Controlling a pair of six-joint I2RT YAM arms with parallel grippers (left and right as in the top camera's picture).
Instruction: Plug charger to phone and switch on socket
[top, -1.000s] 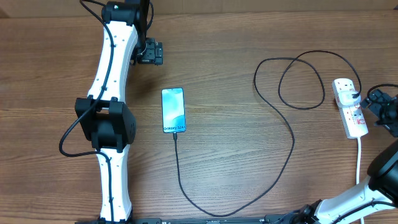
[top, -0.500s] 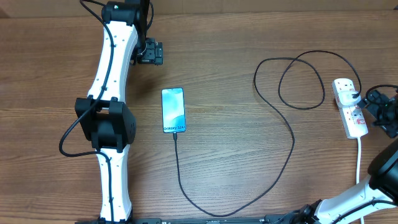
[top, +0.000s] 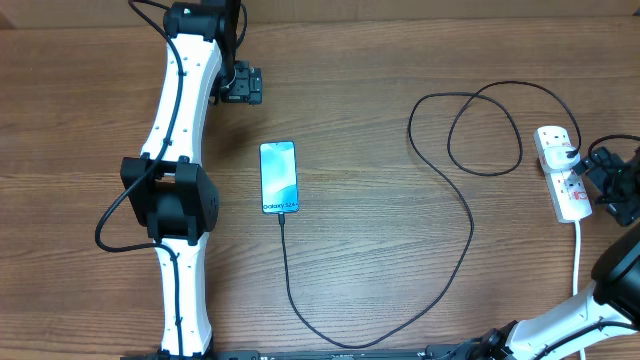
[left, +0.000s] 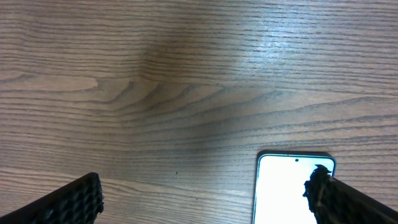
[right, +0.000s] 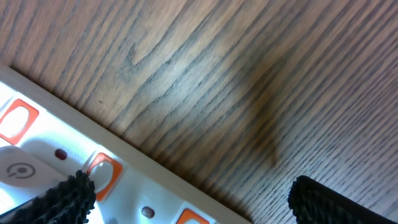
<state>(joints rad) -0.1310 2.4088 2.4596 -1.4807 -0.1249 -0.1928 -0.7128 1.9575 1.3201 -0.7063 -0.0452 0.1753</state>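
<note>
The phone (top: 279, 177) lies flat mid-table, screen lit blue; its top edge also shows in the left wrist view (left: 286, 190). The black charger cable (top: 470, 225) runs from the phone's near short edge, loops across the table and ends in a white plug seated in the socket (top: 561, 172), a white power strip at the far right. My left gripper (top: 243, 85) is open and empty, beyond the phone's far end; the wrist view (left: 202, 199) shows it. My right gripper (top: 598, 180) is open, one fingertip over an orange-red switch (right: 99, 171) on the socket (right: 50, 155).
The socket's white cord (top: 577, 255) runs toward the near edge at the right. The left arm's white links (top: 180, 150) lie along the table's left side. The cable's loops (top: 485, 130) lie left of the socket.
My right gripper has crept slightly left, toward the socket's switches. The left arm, phone and cable have not moved.
</note>
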